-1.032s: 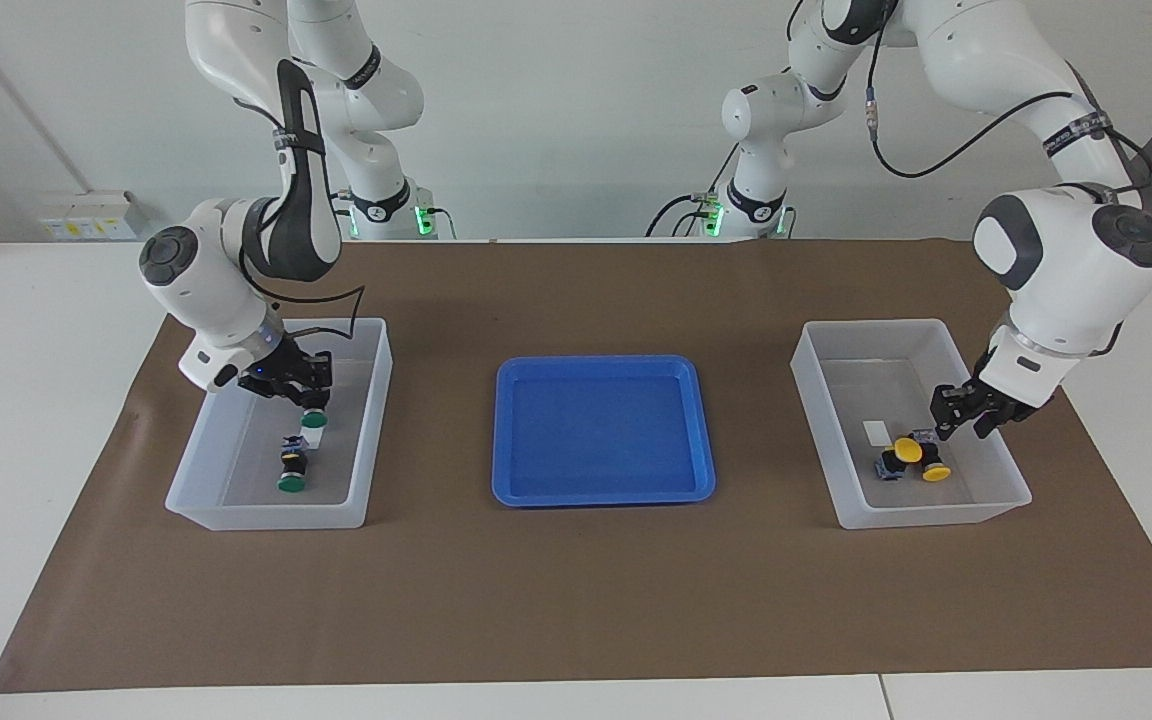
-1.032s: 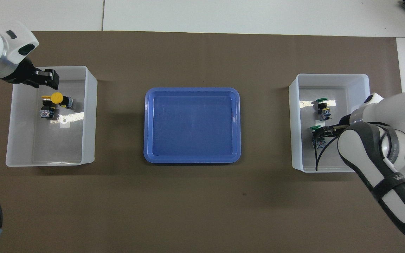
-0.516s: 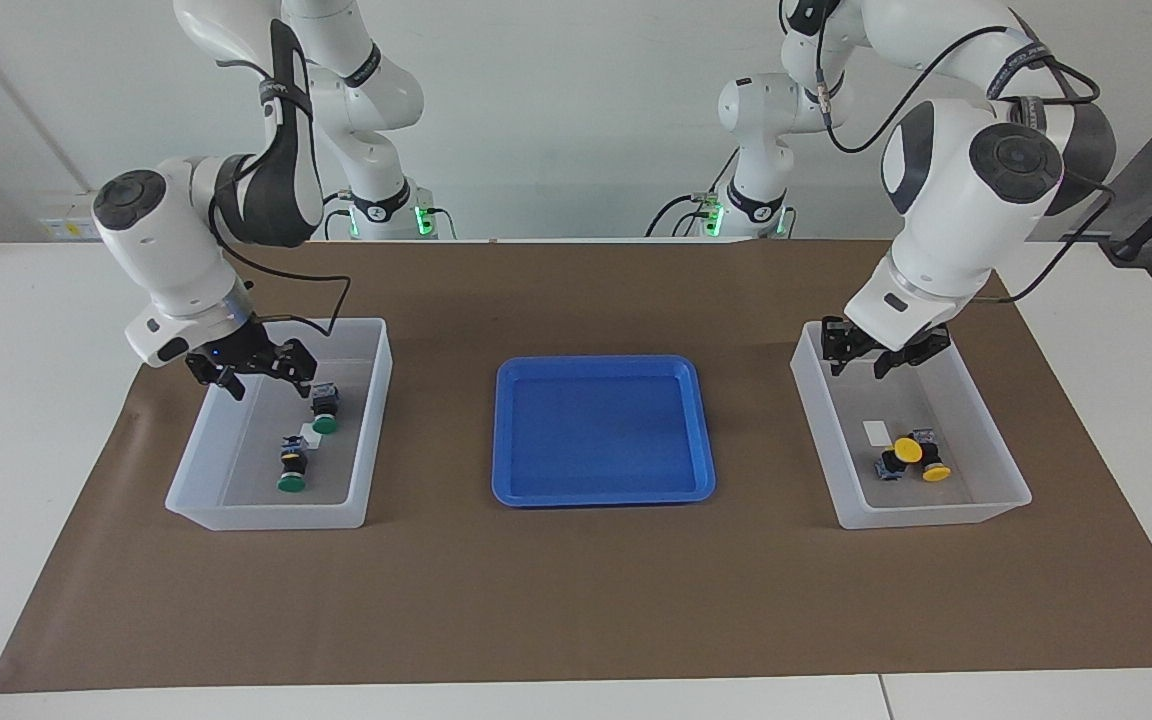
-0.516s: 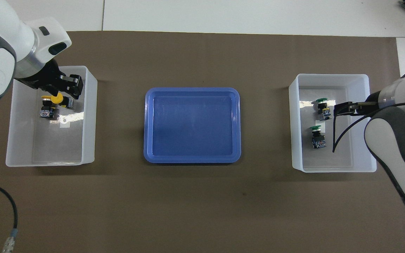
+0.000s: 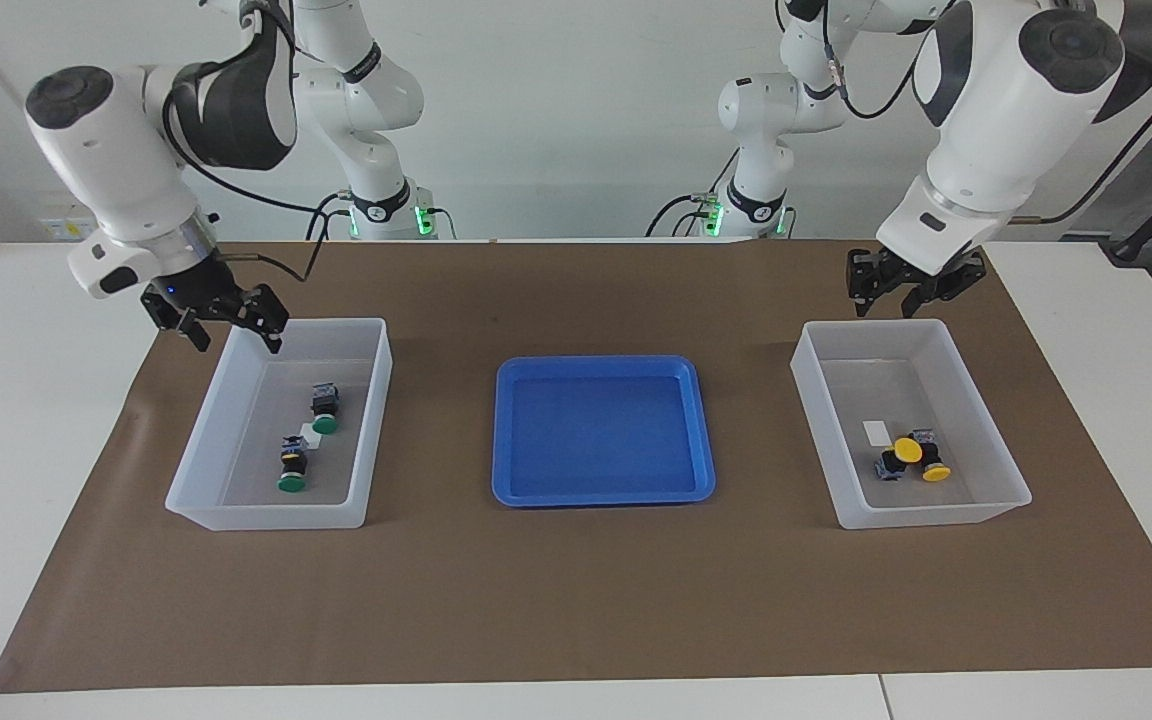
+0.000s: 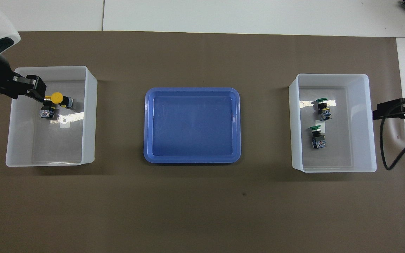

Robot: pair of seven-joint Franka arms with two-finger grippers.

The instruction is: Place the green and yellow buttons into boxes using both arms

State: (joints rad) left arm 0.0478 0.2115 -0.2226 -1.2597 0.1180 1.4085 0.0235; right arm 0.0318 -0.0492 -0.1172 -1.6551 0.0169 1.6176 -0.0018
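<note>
Two green buttons (image 5: 324, 410) (image 5: 291, 470) lie in the box (image 5: 376, 400) toward the right arm's end of the table; from above, the green buttons (image 6: 322, 105) (image 6: 317, 135) sit in that box (image 6: 367, 123). Two yellow buttons (image 5: 906, 450) (image 5: 934, 470) lie touching in the other box (image 5: 811, 400); overhead, the yellow buttons (image 6: 56, 97) (image 6: 46, 110) rest in it (image 6: 90, 116). My right gripper (image 5: 234, 335) (image 6: 381, 109) hangs open and empty high over its box. My left gripper (image 5: 884, 308) (image 6: 37, 89), open and empty, is raised high near its box.
A shallow blue tray (image 5: 601, 362) (image 6: 192, 90) with nothing in it sits midway between the two boxes. A brown mat (image 5: 576, 600) covers the table under everything. Each box has a small white label on its floor.
Both grippers have lifted out of their boxes. The right gripper opened and left the green button lying in its box.
</note>
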